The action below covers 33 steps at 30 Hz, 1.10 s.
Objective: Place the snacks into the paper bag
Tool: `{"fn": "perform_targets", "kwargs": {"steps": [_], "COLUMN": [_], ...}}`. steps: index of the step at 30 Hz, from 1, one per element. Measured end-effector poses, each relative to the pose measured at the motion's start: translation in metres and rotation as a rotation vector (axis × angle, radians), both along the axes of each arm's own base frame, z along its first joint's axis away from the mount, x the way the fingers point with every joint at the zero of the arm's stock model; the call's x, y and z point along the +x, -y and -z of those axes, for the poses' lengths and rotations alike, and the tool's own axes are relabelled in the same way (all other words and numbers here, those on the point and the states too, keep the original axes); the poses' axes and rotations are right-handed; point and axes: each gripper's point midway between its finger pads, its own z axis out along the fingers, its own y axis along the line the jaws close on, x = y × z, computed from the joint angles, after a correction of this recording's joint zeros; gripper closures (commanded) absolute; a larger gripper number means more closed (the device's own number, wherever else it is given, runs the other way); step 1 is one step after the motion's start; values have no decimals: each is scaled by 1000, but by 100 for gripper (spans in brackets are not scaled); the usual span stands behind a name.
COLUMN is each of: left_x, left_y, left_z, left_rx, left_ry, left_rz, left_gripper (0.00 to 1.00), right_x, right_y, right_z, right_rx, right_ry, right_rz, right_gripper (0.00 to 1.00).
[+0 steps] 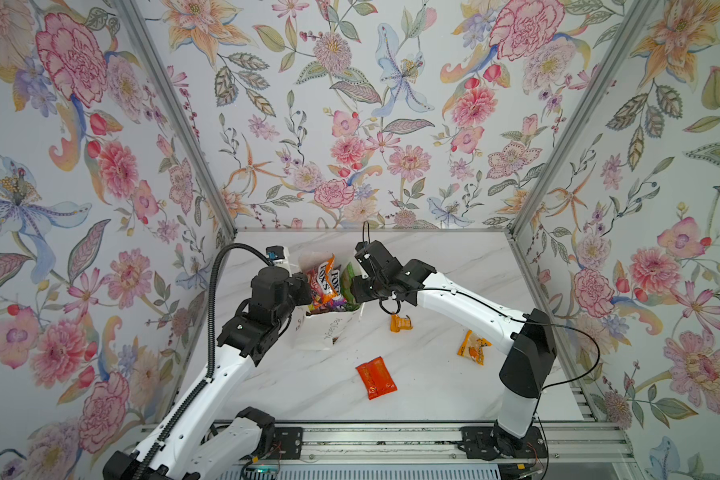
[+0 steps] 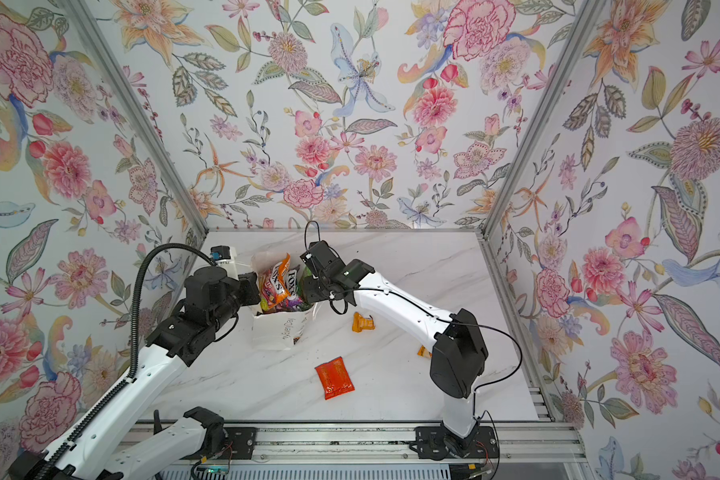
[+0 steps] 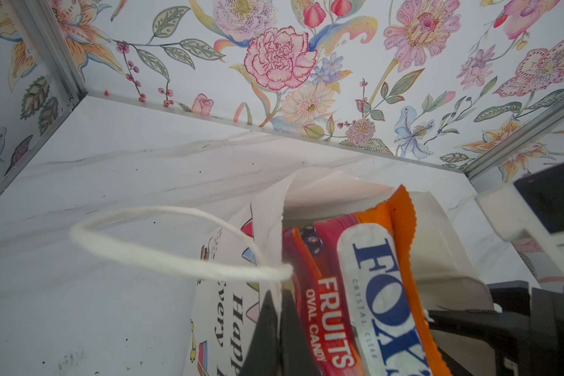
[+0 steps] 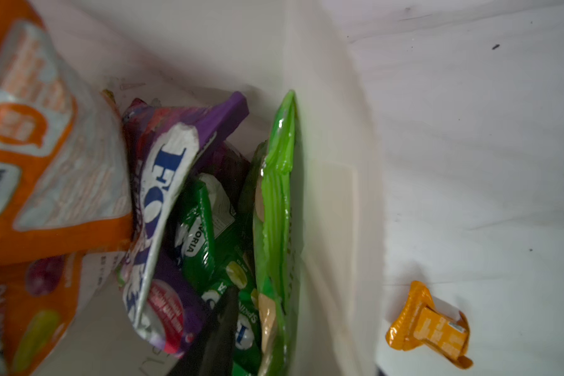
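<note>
The white paper bag (image 1: 321,334) stands mid-table with several snacks poking out. My left gripper (image 1: 307,291) is shut on its left rim; both black fingers (image 3: 267,325) pinch the paper below the string handle (image 3: 144,254). An orange FOX'S bag (image 3: 372,276) sticks up highest. Beside it are a purple FOX'S bag (image 4: 163,195), a green FOX'S bag (image 4: 205,234) and the green chips bag (image 4: 275,211). My right gripper (image 1: 355,291) reaches into the bag's right side; only one dark finger (image 4: 222,312) shows. Three sachets lie on the table: orange-red (image 1: 376,377), orange (image 1: 400,323) and orange (image 1: 473,347).
Floral walls close in the marble table (image 1: 433,257) at the back and both sides. An aluminium rail (image 1: 371,440) with both arm bases runs along the front. The right arm's elbow (image 1: 528,353) hangs just right of the far-right sachet.
</note>
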Motion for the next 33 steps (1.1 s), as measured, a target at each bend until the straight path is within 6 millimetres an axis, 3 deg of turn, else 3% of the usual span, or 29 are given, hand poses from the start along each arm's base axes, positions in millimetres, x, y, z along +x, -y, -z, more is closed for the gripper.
{"fn": "perform_targets", "kwargs": {"steps": [6, 13, 20, 23, 26, 30, 33], "left_x": [0, 11, 22, 30, 37, 38, 37], "left_y": [0, 10, 25, 32, 44, 69, 81], "left_z": [0, -7, -33, -32, -15, 25, 30], "left_rx": [0, -5, -43, -46, -35, 37, 59], "left_ry": [0, -43, -30, -48, -109, -229, -235], "left_rz": [0, 39, 98, 110, 141, 201, 235], "left_gripper": [100, 100, 100, 100, 100, 100, 100], "right_x": [-4, -18, -31, -33, -31, -23, -14], "right_y": [-8, -10, 5, 15, 24, 40, 48], "right_z": [-13, -29, -75, -90, -88, -59, -49], "right_rx": [39, 44, 67, 77, 70, 25, 24], "right_ry": [-1, 4, 85, 112, 111, 51, 25], "right_rz": [-31, -66, -62, -43, -23, 25, 58], "right_gripper": [100, 100, 100, 100, 100, 100, 97]}}
